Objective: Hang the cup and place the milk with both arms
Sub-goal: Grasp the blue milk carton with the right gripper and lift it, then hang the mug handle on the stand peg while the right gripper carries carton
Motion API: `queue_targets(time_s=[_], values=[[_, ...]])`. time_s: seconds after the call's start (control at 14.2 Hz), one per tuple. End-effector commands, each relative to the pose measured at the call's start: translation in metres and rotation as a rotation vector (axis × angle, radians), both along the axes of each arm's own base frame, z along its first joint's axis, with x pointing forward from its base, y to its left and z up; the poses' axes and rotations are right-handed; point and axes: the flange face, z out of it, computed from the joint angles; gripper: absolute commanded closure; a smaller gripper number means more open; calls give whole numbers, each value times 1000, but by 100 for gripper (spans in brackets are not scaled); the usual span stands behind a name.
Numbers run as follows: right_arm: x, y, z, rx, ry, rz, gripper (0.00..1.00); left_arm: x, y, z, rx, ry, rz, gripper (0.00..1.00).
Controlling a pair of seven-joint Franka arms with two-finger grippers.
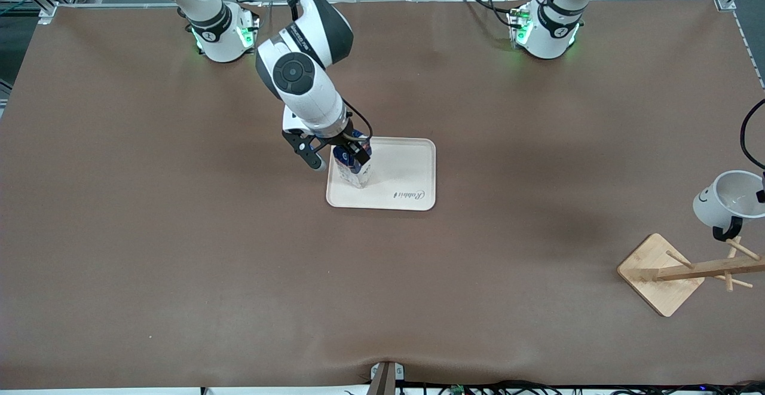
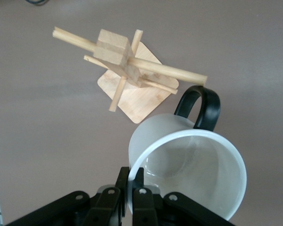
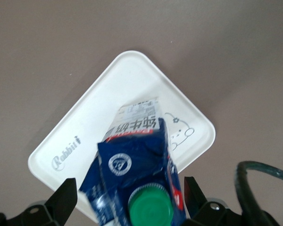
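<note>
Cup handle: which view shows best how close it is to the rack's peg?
The left wrist view: the cup handle sits beside a rack peg tip. The front view shows it small at the edge; the right wrist view misses it.

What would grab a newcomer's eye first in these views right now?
Likely the right gripper over the pale tray in the middle of the table, open around the blue milk carton, whose base seems at or near the tray. Next, toward the left arm's end, the left gripper pinches the rim of the tilted white cup, its black handle right by a peg of the wooden rack.
</note>
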Motion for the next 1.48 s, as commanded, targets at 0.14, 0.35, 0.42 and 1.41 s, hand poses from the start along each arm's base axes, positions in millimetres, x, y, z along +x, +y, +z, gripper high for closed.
queue_targets(time_s=[0.14, 0.35, 0.42, 1.41], values=[[3, -3, 2, -22, 1, -24, 65, 10, -26, 4, -24, -22, -18, 100], [6, 5, 21, 82, 56, -90, 100, 15, -29, -4, -28, -17, -33, 100], [7, 9, 34, 119, 98, -109, 100, 14, -27, -5, -25, -17, -52, 100], [106, -265, 116, 15, 295, 422, 100, 15, 26, 0, 29, -65, -76, 100]])
